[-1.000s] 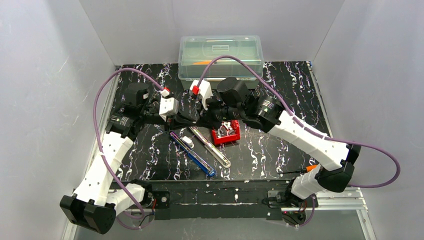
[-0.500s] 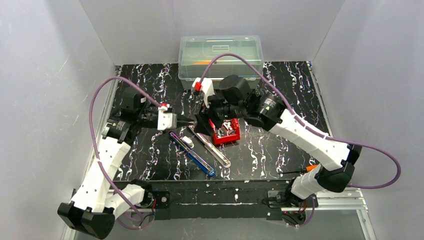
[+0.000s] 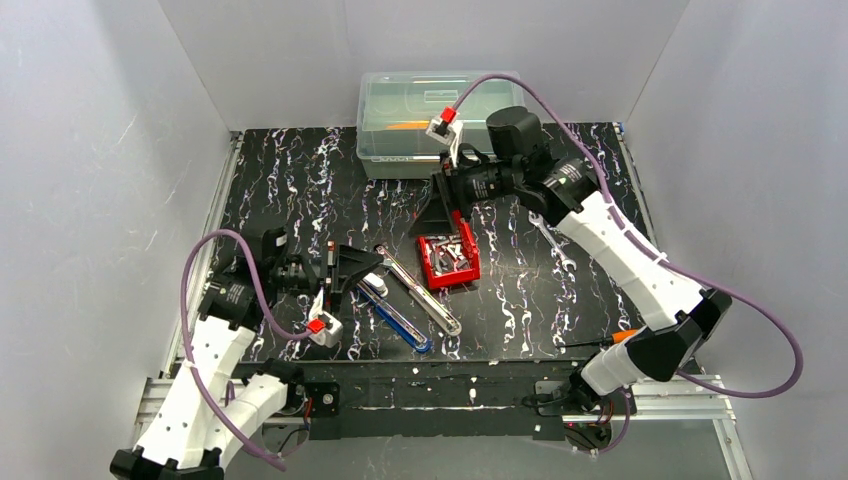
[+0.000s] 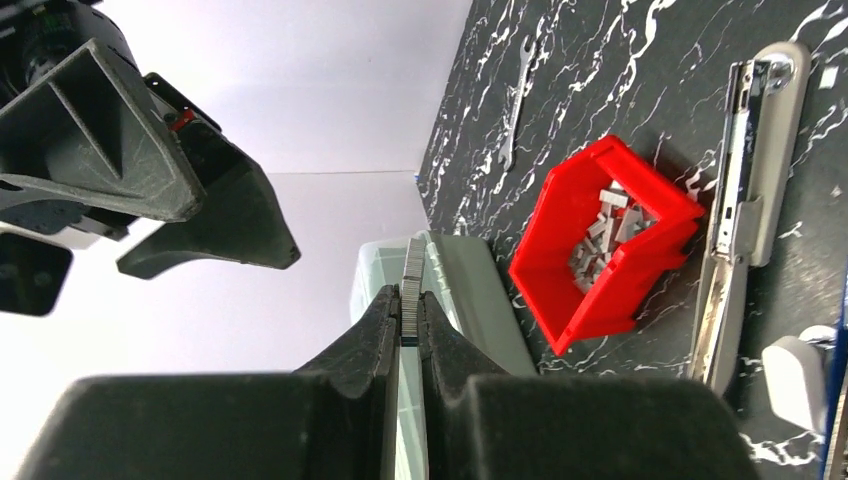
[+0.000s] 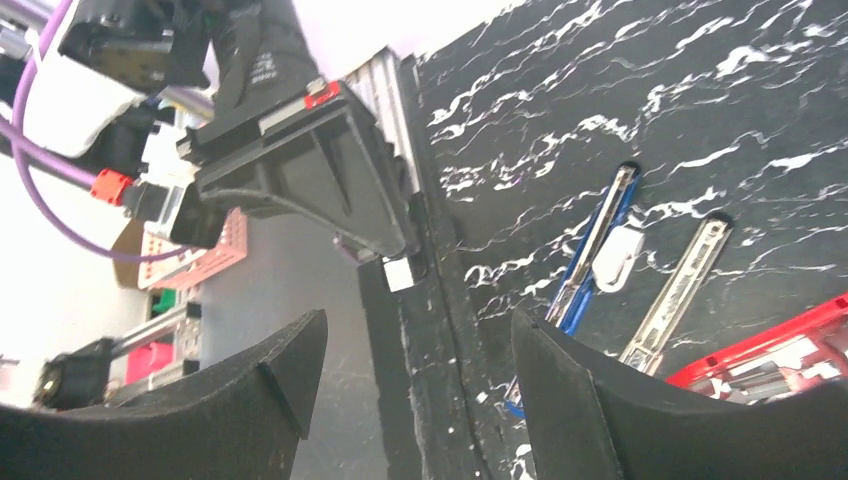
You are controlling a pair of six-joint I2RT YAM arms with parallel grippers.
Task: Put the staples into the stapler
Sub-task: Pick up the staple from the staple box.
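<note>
Both arms have drawn apart since a second ago. The left pincer [image 4: 408,312] has pulled back to the near left of the bench [image 3: 300,180], clamped narrow on a strip of staples [image 4: 411,280] that sticks out past its fingertips. Just right of it lie the blue stapler [image 3: 400,320] and the grey stapler [image 3: 425,298], both opened flat. Loose staples [image 4: 600,235] sit in the red bin [image 4: 560,300] beside them. Over the bin's far edge, the right pincer [image 5: 418,330] hangs wide, holding nothing. A wrench [image 3: 553,243] lies further right.
</note>
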